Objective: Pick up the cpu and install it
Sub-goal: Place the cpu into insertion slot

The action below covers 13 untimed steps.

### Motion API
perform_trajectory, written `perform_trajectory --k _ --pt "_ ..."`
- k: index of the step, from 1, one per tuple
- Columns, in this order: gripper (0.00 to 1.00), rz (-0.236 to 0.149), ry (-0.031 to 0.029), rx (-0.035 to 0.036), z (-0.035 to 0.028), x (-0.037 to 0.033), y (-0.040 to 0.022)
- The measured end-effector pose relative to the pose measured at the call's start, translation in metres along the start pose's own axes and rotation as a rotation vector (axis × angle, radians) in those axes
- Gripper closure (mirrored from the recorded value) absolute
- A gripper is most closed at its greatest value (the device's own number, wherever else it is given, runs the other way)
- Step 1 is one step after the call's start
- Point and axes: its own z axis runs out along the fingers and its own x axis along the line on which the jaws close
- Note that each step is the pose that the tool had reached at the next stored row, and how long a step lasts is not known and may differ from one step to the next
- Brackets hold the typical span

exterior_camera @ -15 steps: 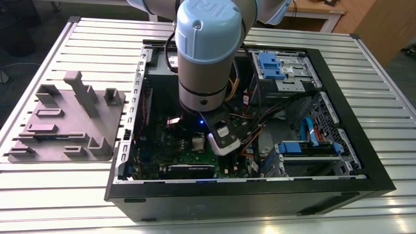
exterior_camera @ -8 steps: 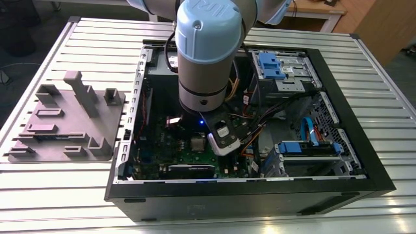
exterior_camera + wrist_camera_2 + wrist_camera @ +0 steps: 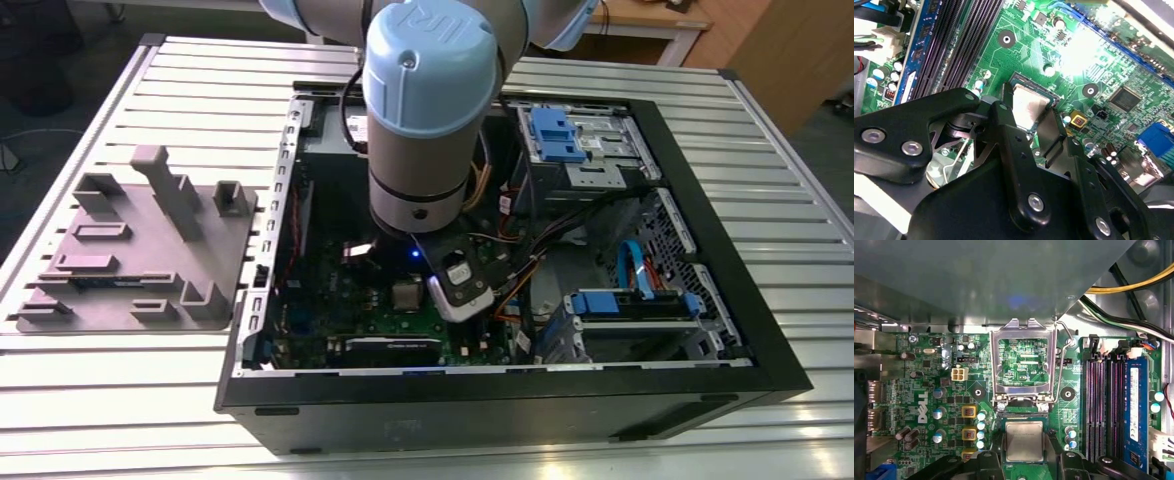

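Observation:
The cpu (image 3: 1024,441) is a small square chip with a pale silver top. It lies level over the socket of the green board (image 3: 929,390), whether seated or just above it I cannot tell. My gripper (image 3: 1025,447) is shut on the cpu, one black finger (image 3: 996,457) against each of two opposite edges. The second wrist view shows the same hold: the cpu (image 3: 1029,107) sits between the fingers (image 3: 1006,112) of my gripper (image 3: 1030,104). In the exterior view the arm (image 3: 427,120) reaches down into the open computer case (image 3: 747,340).
The socket's silvery load frame (image 3: 1024,332) stands open beside the cpu, its wire lever (image 3: 1066,340) raised. Memory slots (image 3: 1104,405) and a blue module (image 3: 1134,410) run alongside. Cables (image 3: 1134,285) hang near. A grey tray (image 3: 134,250) with fixtures lies at the exterior view's left.

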Motion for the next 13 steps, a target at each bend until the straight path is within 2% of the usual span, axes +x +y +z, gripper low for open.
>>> perform_trajectory --k 6,9,13 --pt "0.54 -0.003 0.0001 0.0001 0.0009 -0.0008 0.0" --pt "0.54 -0.028 0.0009 0.0 0.0009 -0.0008 0.0" --pt "0.54 -0.032 0.0009 -0.0002 0.0017 -0.0005 -0.0001"
